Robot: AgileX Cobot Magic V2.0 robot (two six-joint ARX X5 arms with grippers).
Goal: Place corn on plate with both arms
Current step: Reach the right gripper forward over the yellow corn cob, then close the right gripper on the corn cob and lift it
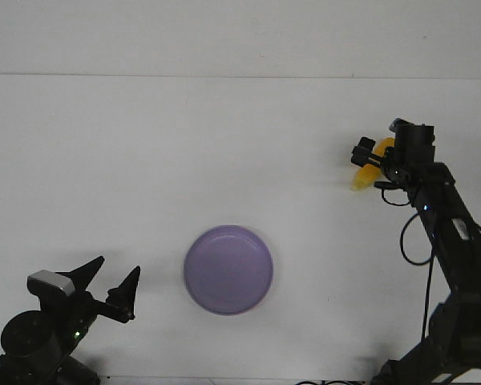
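Nearest me, my left gripper (111, 285) rests spread wide and holds nothing, left of the purple plate (228, 269) on the white table (184, 144). Far right, my right gripper (369, 160) is open, partly hiding the yellow corn (369, 170).

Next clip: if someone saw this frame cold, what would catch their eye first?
Probably the lavender plate, alone and with nothing on it, near the middle of the white table. Next, the yellow corn at the far right, right at the right pincer and partly hidden by it; whether it is gripped is hard to tell. At the lower left, the left pincer sits open and holds nothing.
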